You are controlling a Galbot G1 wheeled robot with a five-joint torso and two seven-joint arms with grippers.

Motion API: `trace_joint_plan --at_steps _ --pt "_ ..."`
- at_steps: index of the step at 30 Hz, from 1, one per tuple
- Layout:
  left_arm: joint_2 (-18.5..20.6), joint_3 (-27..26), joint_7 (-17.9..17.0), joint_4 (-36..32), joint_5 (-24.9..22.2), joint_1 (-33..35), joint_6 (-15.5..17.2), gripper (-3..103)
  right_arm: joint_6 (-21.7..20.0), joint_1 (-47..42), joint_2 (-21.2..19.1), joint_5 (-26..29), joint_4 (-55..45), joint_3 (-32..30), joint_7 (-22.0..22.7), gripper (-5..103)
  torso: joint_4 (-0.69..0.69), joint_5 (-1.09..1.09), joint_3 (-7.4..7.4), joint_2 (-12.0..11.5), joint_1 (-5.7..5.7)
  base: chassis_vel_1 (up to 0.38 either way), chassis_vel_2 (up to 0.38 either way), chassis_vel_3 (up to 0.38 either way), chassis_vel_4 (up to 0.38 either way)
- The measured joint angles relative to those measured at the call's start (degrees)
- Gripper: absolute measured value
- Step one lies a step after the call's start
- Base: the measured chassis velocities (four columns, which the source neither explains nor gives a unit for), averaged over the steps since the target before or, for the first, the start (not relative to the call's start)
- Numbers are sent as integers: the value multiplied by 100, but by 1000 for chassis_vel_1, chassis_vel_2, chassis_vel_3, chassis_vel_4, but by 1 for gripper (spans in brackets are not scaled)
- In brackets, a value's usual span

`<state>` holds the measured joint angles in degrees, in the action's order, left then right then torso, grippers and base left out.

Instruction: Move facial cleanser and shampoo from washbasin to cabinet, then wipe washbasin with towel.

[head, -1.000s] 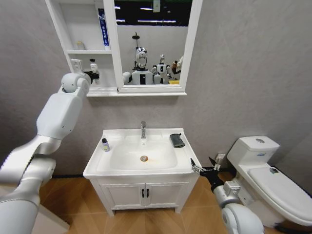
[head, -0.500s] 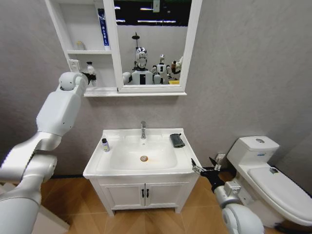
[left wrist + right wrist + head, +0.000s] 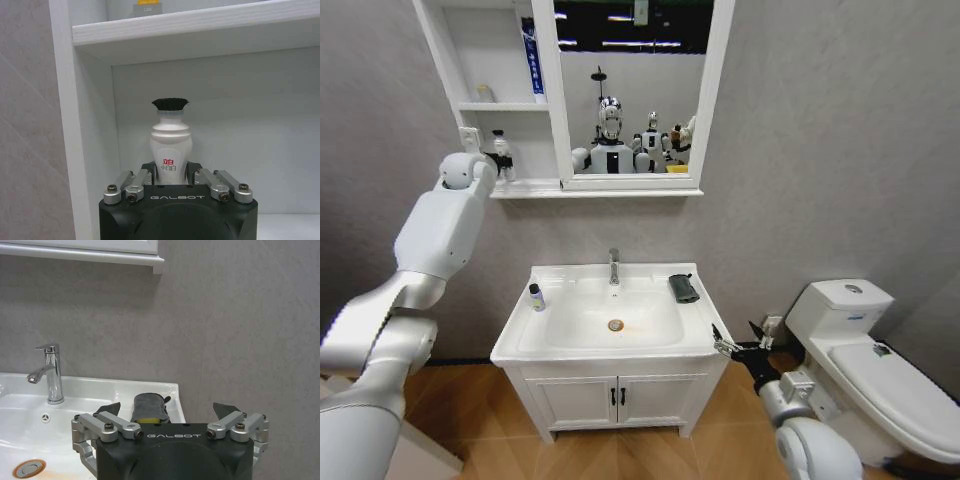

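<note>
- White is the wall-mounted cabinet point(image 3: 500, 100), a unit of open shelves beside a white-framed mirror point(image 3: 632, 90), hung above the sink.
- The white rectangular ceramic washbasin point(image 3: 605, 318) sits on a low white two-door vanity point(image 3: 620, 400); it has a chrome faucet point(image 3: 614, 266) at the back and a metal drain point(image 3: 615, 325) in the rounded bowl.
- The left arm reaches up to the cabinet's lowest open shelf, where the left gripper point(image 3: 497, 157) is clamped on a white bottle with a black cap point(image 3: 170, 145). The bottle stands upright between the fingers inside that compartment, close to its side wall; whether its base touches the shelf cannot be told.
- The right gripper point(image 3: 742, 338) hangs low, just off the washbasin's front right corner, its fingers spread apart and holding nothing.
- A small dark grey folded towel point(image 3: 683, 288) lies on the washbasin's rim, to the right of the faucet.
- A small dark-capped bottle point(image 3: 536, 296) stands upright on the rim on the bowl's left side, well apart from the towel.
</note>
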<state>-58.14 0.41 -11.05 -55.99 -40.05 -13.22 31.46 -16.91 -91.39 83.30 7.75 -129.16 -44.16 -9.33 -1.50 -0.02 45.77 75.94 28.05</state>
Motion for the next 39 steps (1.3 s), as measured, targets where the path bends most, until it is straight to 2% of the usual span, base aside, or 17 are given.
trace_joint_plan --at_steps 3,4,6,11,12,17,19,24,27,28,29,30,33,34,36,37,39 --pt "5 0 -18 -12 -1 3 16 47 2 3 -7 8 -1 -9 -3 100 0 0 0 0 0 0 0 0 0" --pt "5 0 -18 -12 -1 3 16 47 2 3 -7 8 -1 -9 -3 100 0 0 0 0 0 0 0 0 0" --pt "11 -1 -21 -20 -15 4 33 58 2 10 -8 11 -1 -7 -6 100 0 0 0 0 0 0 0 0 0" --pt "35 -6 -24 -53 -34 22 51 69 2 19 -7 12 -4 4 -9 100 0 0 0 0 0 0 0 0 0" --pt "53 -7 -26 -73 -45 30 55 80 3 18 -7 12 -9 6 -10 100 0 0 0 0 0 0 0 0 0" --pt "133 -10 -78 -233 -147 61 104 90 6 13 -8 13 -17 7 -10 100 0 0 0 0 0 0 0 0 0" --pt "285 -12 -142 -529 -295 160 169 98 12 7 3 13 -24 6 -10 100 -1 0 0 0 0 0 0 0 0" --pt "644 -73 -369 -1235 -570 454 282 100 15 2 21 13 -25 6 -5 100 0 -1 0 0 0 0 0 0 0" --pt "1064 -397 -783 -2362 -1015 950 475 100 18 -5 32 12 -27 12 6 100 -1 0 0 0 0 0 0 0 0" --pt "1064 -397 -783 -2362 -1015 950 475 100 18 -5 32 12 -27 12 6 100 -1 0 0 0 0 0 0 0 0" --pt "1290 -529 -961 -2879 -1242 1238 526 100 18 -18 37 12 -41 19 11 100 -2 3 -1 0 0 0 0 0 0" --pt "1290 -529 -961 -2879 -1242 1238 526 100 18 -18 37 12 -41 19 11 100 -2 3 -1 0 0 0 0 0 0" --pt "1908 -999 -1340 -4212 -1776 2286 587 100 18 -23 67 3 -53 34 16 100 1 -3 -1 0 0 0 0 0 0" --pt "1908 -999 -1340 -4212 -1776 2286 587 100 18 -23 67 3 -53 34 16 100 1 -3 -1 0 0 0 0 0 0" --pt "2170 -1618 -1355 -4986 -1716 3231 448 100 22 -20 96 -13 -53 54 17 100 0 1 -1 1 -1 0 0 0 0" --pt "2170 -1618 -1355 -4986 -1716 3231 448 100 22 -20 96 -13 -53 54 17 100 0 1 -1 1 -1 0 0 0 0" --pt "2236 -2473 -1265 -5620 -1452 4661 215 100 26 -22 132 -34 -53 98 17 100 2 -3 -1 1 -1 0 0 0 0"
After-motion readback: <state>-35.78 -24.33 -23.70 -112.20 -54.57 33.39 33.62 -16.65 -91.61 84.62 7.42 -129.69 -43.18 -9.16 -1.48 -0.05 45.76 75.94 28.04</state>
